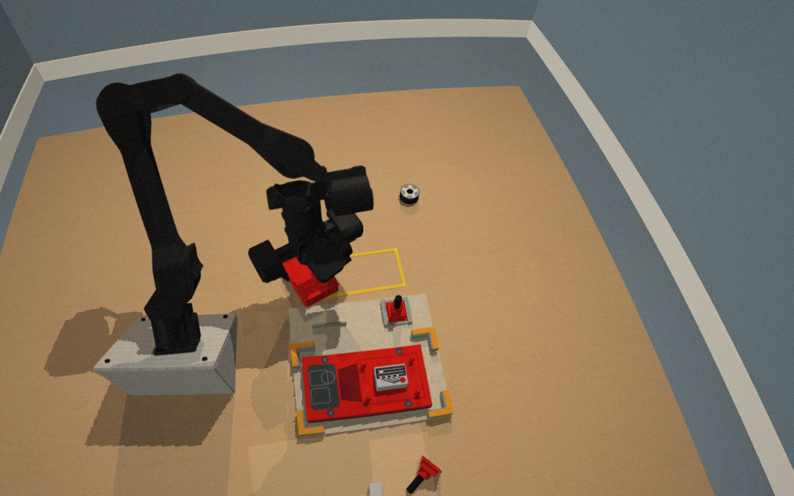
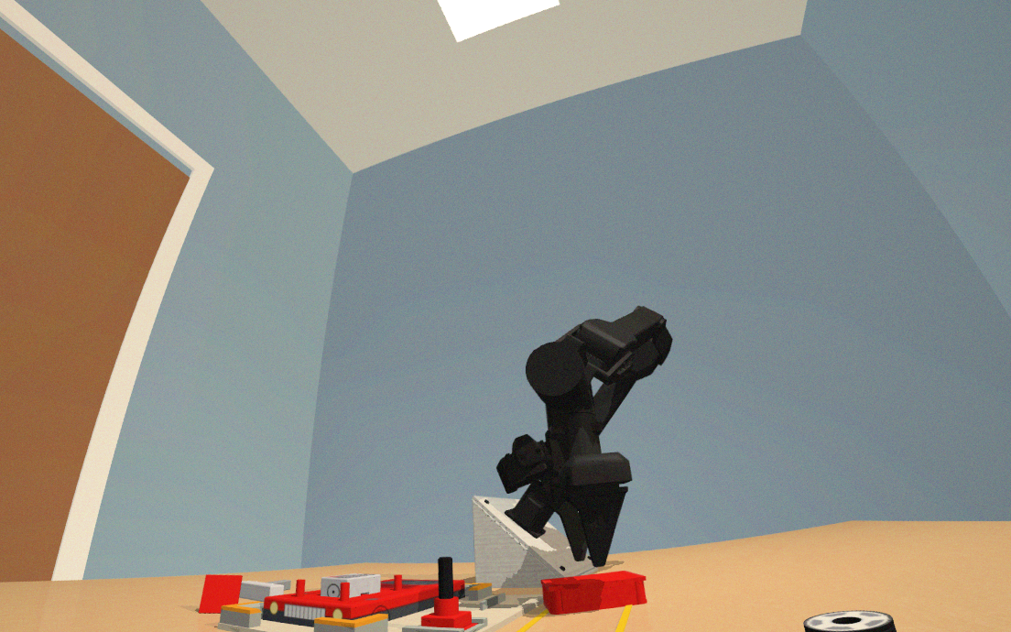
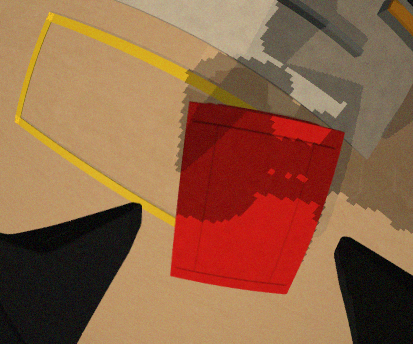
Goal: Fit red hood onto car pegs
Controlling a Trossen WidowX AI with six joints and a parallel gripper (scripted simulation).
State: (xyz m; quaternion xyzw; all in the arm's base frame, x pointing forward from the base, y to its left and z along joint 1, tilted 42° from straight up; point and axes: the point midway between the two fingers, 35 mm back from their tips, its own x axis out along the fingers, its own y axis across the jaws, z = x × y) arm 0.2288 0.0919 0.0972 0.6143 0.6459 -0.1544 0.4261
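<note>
The red hood (image 1: 311, 286) (image 2: 594, 593) (image 3: 237, 250) lies on the table, roof up, across one end of the yellow outline, beside the jig board. My gripper (image 2: 589, 561) (image 3: 244, 232) is open and empty above the hood. In the wrist view the fingertips stand on either side of the hood, with a gap at each side. The red chassis (image 1: 347, 411) (image 2: 407, 596) sits in the jig. The grey engine block (image 1: 390, 377) (image 2: 350, 585) is on its deck, with short red pegs (image 1: 362, 367) (image 2: 299, 587) around it. The hood's corner holes are not visible.
The jig board (image 1: 357, 332) (image 3: 217, 25) also carries a red piece with an upright black handle (image 1: 397, 302) (image 2: 445, 577) and a low grey bar (image 1: 329, 324). A wheel (image 1: 409, 193) (image 2: 847, 621) lies beyond the yellow outline (image 1: 400, 267) (image 3: 33, 68). Another red-and-black piece (image 1: 427, 470) lies near the front.
</note>
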